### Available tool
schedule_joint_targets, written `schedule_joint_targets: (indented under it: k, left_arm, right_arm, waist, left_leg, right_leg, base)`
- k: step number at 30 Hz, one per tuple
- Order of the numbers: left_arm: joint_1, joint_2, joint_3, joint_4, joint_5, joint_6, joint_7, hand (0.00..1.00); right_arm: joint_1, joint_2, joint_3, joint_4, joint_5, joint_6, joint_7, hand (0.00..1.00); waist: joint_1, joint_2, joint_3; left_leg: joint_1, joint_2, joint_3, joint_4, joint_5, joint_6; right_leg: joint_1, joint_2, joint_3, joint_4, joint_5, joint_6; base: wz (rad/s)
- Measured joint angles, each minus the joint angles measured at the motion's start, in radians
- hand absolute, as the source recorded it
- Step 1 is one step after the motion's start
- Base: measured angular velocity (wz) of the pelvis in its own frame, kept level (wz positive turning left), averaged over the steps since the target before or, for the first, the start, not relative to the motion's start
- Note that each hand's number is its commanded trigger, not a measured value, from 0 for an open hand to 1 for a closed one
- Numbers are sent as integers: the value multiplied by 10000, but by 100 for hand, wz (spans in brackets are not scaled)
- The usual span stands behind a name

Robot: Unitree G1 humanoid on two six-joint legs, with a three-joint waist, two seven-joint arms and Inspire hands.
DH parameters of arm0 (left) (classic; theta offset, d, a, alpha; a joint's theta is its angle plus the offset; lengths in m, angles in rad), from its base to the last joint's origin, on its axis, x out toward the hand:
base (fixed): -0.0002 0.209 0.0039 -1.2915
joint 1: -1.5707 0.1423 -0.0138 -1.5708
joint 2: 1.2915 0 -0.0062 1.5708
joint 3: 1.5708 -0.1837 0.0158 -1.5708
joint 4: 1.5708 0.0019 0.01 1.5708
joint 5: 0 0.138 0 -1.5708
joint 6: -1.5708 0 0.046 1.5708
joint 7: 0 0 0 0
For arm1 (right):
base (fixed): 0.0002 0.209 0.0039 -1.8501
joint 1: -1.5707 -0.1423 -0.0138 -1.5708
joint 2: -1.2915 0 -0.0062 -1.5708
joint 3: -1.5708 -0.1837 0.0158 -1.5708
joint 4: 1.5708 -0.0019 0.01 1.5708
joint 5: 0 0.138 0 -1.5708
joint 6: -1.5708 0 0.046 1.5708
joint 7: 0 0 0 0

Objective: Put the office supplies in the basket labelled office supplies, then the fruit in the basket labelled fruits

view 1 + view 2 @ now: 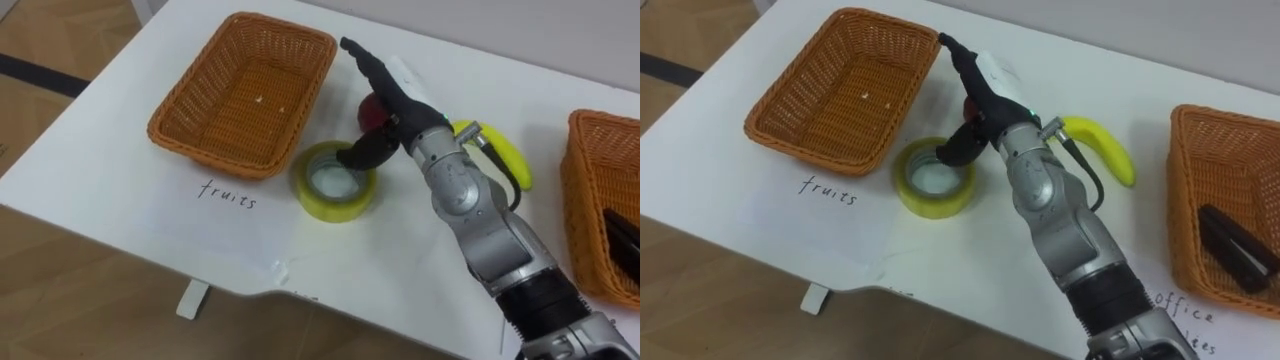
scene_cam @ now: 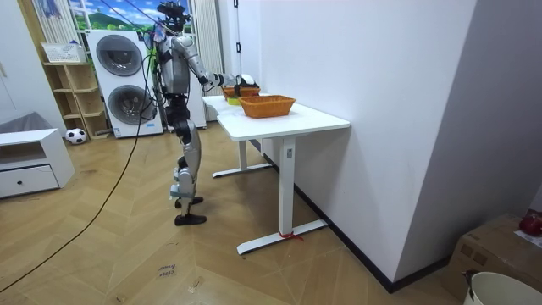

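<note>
Left basket: the orange-brown woven left wicker basket (image 1: 185,105), rectangular, sat at the robot's left on the white bench (image 1: 100,175). Held nothing but a tiny pale speck on its bottom.
Right basket: the matching right wicker basket (image 1: 1188,190) held one dark oblong item (image 1: 1237,245); couldn't tell what kind.
Apple: small red apple (image 1: 366,106) lay on the bench to the right of the left basket, mostly hidden under the hand.
Banana: curved yellow banana (image 1: 508,155) lay on the bench betw. the baskets, just right of the wrist.
Tape: yellow tape roll (image 1: 325,205) lay flat, just right of the left basket's near right corner.
Right hand (image 1: 395,95): hung over the apple w/ fingers straight, pointing at the left basket. Thumb angled down toward the tape's rim; gripped nothing.
</note>
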Motion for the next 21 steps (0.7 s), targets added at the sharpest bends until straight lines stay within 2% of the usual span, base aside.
schedule_joint_targets:
  k: [12,21]
  left_arm:
    - [83,8,-4,14,-70,-73,-73,0]
    - [35,9,-7,-22,-52,-71,-61,0]
  right_arm:
    - [-166,0,15,-405,-314,-94,-719,0]
    - [-163,2,260,-385,-299,-63,-638,0]
  waist:
    - [23,13,10]
    - [-30,18,14]
  left_leg:
    - [-25,1,-47,-15,1,3]
    - [-137,-5,-48,-19,1,3]
  right_leg:
    - [-18,5,-84,8,1,0]
    - [-97,-9,-207,-3,0,1]
  base:
    - [0]
    - [2]
